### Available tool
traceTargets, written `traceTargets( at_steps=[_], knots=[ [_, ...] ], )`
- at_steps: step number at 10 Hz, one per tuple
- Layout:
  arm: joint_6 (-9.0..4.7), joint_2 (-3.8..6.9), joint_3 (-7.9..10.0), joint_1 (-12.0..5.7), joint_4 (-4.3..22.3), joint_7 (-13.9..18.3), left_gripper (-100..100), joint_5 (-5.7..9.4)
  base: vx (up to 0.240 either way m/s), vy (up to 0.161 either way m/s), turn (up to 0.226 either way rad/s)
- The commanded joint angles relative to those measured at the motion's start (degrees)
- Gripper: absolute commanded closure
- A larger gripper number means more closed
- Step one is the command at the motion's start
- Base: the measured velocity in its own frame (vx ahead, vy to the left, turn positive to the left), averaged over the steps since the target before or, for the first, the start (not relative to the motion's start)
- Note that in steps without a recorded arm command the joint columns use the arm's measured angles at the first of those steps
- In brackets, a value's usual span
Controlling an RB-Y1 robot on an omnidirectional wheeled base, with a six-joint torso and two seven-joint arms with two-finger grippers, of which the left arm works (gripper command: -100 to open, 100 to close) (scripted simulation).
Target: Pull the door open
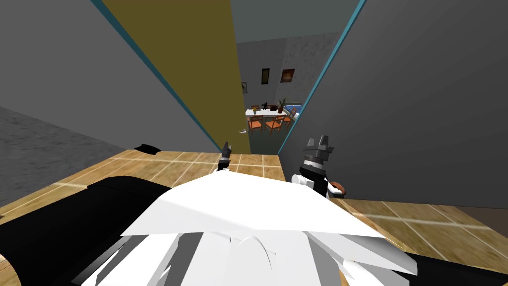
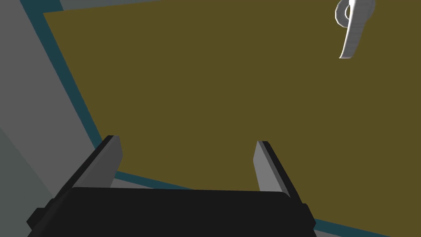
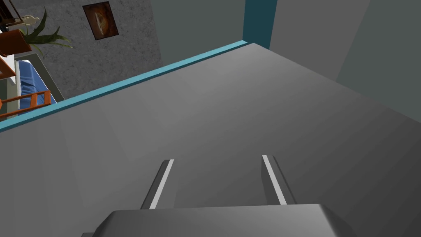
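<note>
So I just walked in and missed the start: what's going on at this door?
The robot stands at an olive-brown door that is ajar, with a dining table visible through the gap. Its left gripper is open and faces the door panel, holding nothing. The grey handle sits off to one side, untouched. The right gripper is open too, pointing at the grey wall beside the teal door frame.
</note>
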Motion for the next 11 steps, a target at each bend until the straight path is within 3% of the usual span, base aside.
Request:
traceTargets(
  at_steps=[1,11],
  knots=[
    [-0.45,0.31,0.16,-0.76,2.7,0.5,-100,0.31,0.086,0.002,-0.057],
    [-2.59,2.11,1.05,-4.39,17.0,3.3,-100,2.17,0.100,0.008,-0.049]
  ],
)
